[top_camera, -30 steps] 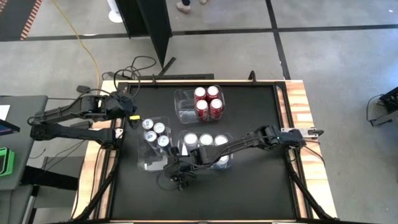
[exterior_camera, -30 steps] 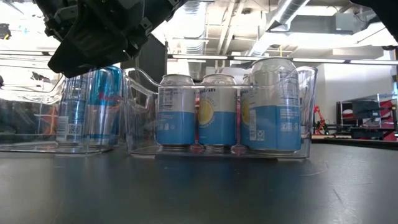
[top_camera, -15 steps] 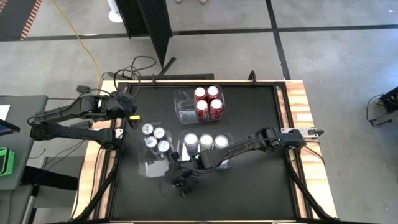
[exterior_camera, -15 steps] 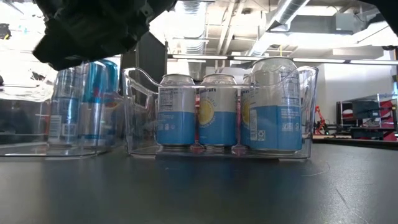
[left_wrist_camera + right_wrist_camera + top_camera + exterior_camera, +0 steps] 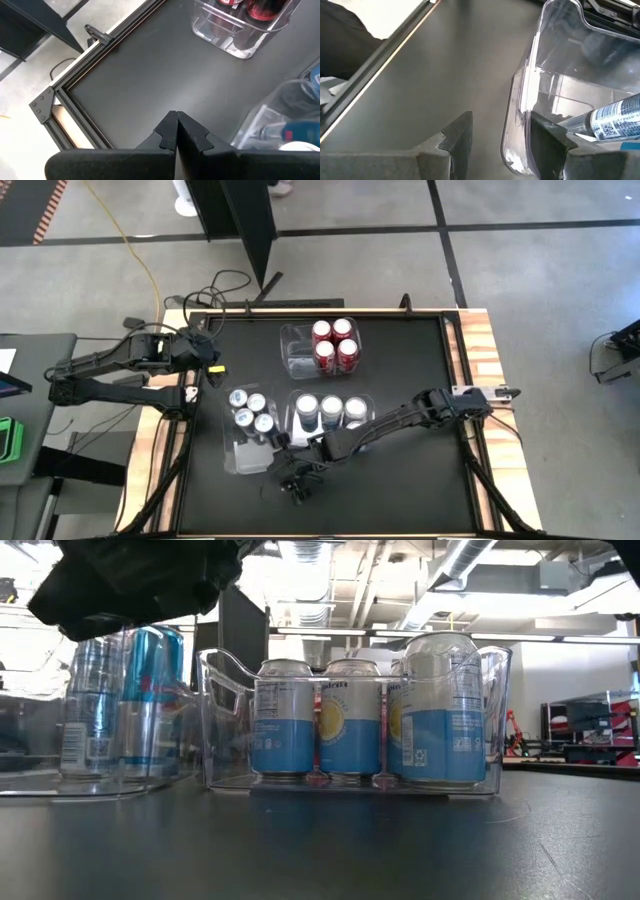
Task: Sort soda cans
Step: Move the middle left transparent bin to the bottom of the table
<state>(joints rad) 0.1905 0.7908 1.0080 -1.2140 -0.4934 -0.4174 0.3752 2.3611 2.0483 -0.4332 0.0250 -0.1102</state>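
Three clear bins stand on the black table. The far bin (image 5: 305,350) holds several red soda cans (image 5: 333,345). The middle bin (image 5: 296,430) holds four light blue cans (image 5: 350,720). The left bin (image 5: 240,455) holds several blue-and-silver cans (image 5: 250,410) at its far end. My right gripper (image 5: 297,483) reaches across from the right to this bin's near end and is open, with the bin's wall between its fingers. My left gripper (image 5: 176,117) is shut, holds nothing and hangs over the table's far left corner (image 5: 212,370). My right gripper has one finger (image 5: 547,137) inside the left bin and the other (image 5: 457,135) outside, astride the near end wall (image 5: 517,107). The inner finger lies against the wall, while the outer one stands off it. The fingers slant down from the table's right. The bin's bottom rests on the table.
The table's raised metal frame (image 5: 80,80) runs along the far and left edges. Bare black tabletop (image 5: 400,490) lies in front of the bins toward the near edge and on the right. Cables (image 5: 215,285) lie off the table at the far left.
My right gripper has swung toward the table's near edge. The left bin has slid with it toward that edge, its blue-and-silver cans riding along upright. The other two bins have stayed where they were.
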